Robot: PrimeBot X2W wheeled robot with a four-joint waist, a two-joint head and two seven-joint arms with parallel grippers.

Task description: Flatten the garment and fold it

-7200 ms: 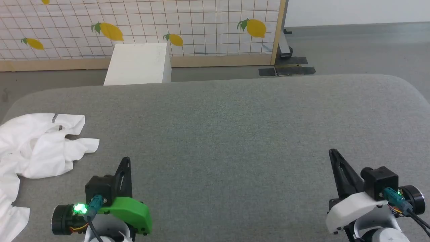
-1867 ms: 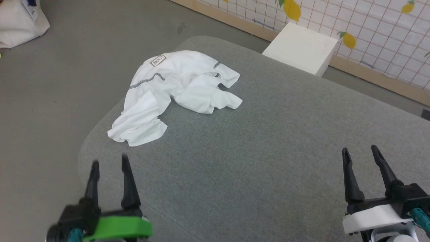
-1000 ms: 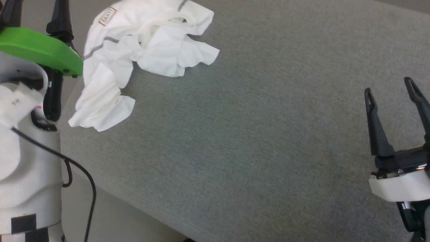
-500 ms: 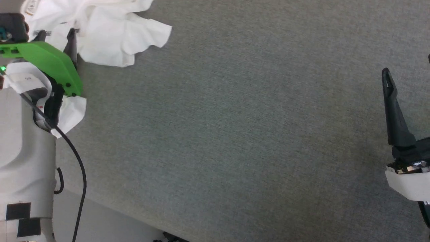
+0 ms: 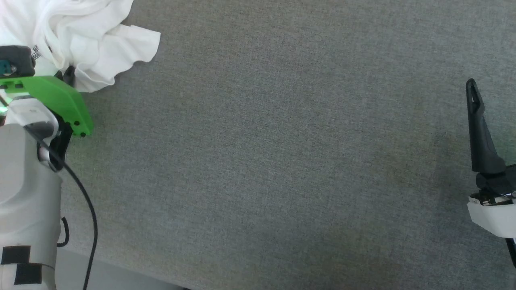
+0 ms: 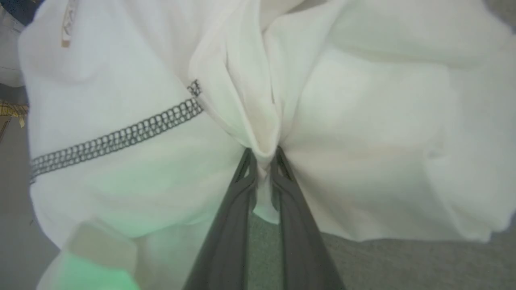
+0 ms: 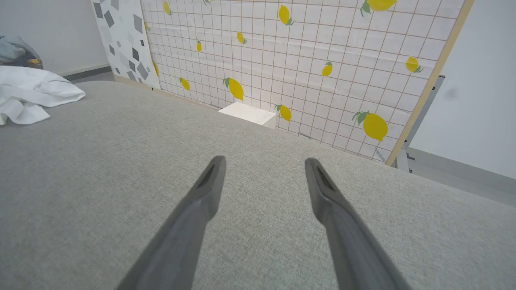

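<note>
Grey cloth covers the big table (image 5: 282, 161). The garment (image 5: 92, 36), white and bunched up, lies right at the tips of the left gripper (image 6: 263, 156), which pinches a fold of it between its fingers (image 6: 229, 225). A dark zigzag seam (image 6: 121, 139) runs just left of those fingers. The right gripper (image 7: 265, 163) has its fingers spread wide over the table, well apart from the garment. Past its tips stands a white box (image 7: 248, 114).

The garment (image 6: 375, 121) is showing thin, soft, matt white cloth, while the table (image 5: 282, 161) is showing a coarse, matt grey woven covering.
</note>
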